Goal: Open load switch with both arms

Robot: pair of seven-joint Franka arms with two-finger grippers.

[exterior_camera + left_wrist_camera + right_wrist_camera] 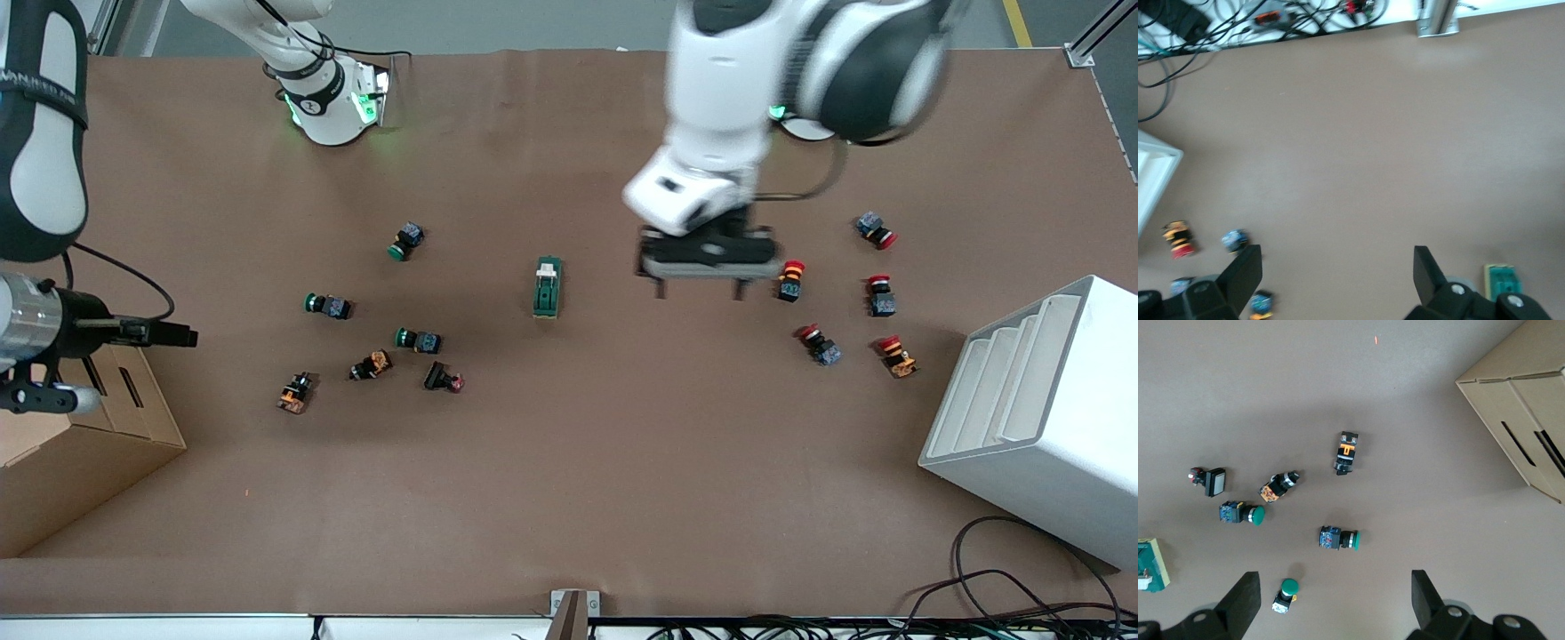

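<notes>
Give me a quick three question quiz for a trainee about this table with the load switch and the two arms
1. True or false: the load switch is held by the left gripper.
2. What does the right gripper hover over: A) green-capped push buttons, B) the white rack, C) the cardboard box?
3. Fill in: both grippers' fingers are ____.

Key: 1 false, it lies alone on the table; 2 A; 3 open.

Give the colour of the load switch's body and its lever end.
Dark green load switch, white lever; front view shows it best.
</notes>
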